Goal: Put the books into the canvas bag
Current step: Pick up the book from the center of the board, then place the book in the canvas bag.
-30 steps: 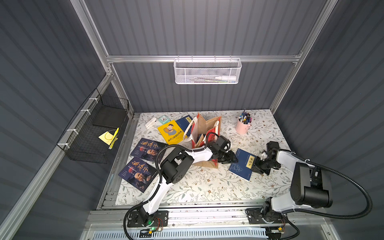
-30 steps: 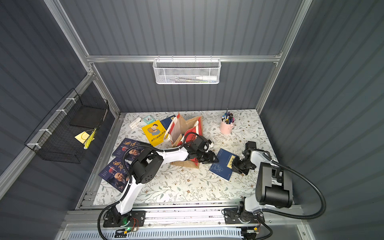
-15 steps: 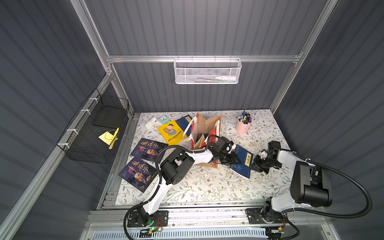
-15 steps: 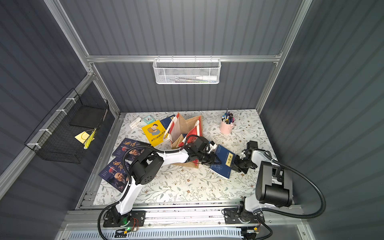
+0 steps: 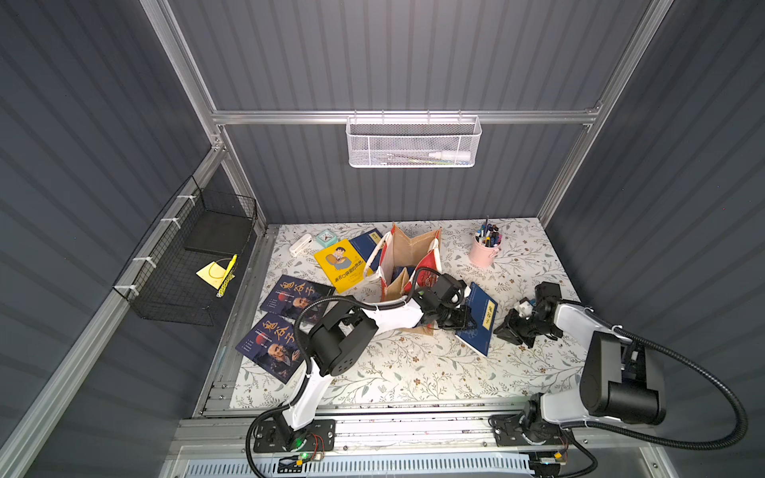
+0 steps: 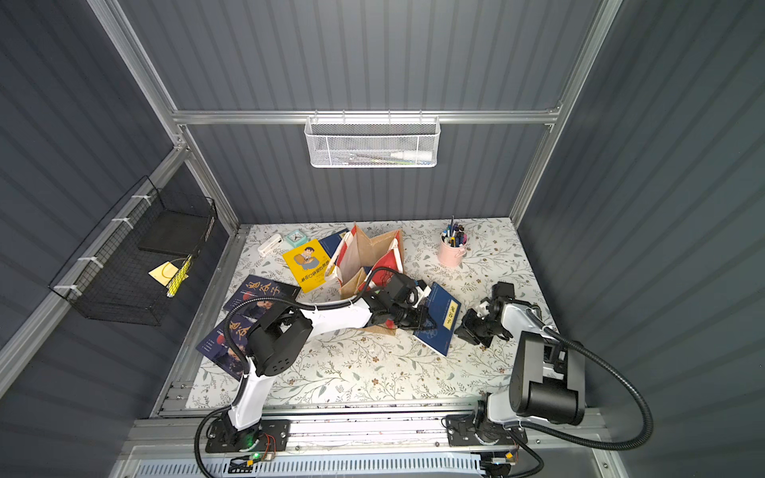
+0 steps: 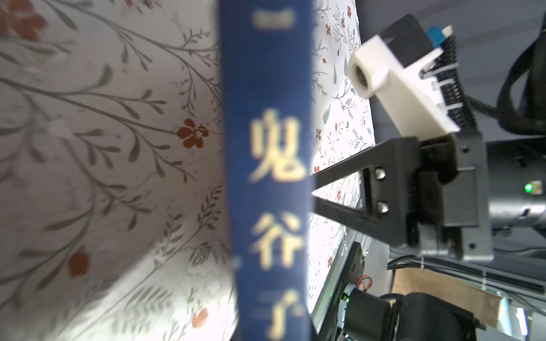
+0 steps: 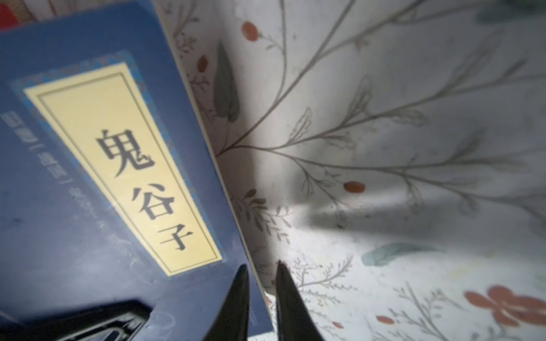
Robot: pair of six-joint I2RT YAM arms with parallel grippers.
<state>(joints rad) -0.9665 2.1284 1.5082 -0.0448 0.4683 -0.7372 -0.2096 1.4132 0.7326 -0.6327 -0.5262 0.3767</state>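
Left end effector (image 5: 465,322) clamped on blue book (image 5: 479,331) — title label (image 8: 118,165) reads 鬼谷子, right end effector (image 8: 261,264) slightly parted, empty

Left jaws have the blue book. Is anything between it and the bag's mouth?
No loose thing. Only the left gripper and its black cable sit between the blue book and the canvas bag, whose near wall the book would likely have to be lifted over.

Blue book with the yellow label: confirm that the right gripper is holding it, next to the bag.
Wrong gripper. The left gripper holds the blue book next to the bag; the right gripper is only right at the book's edge. Both top views show this.
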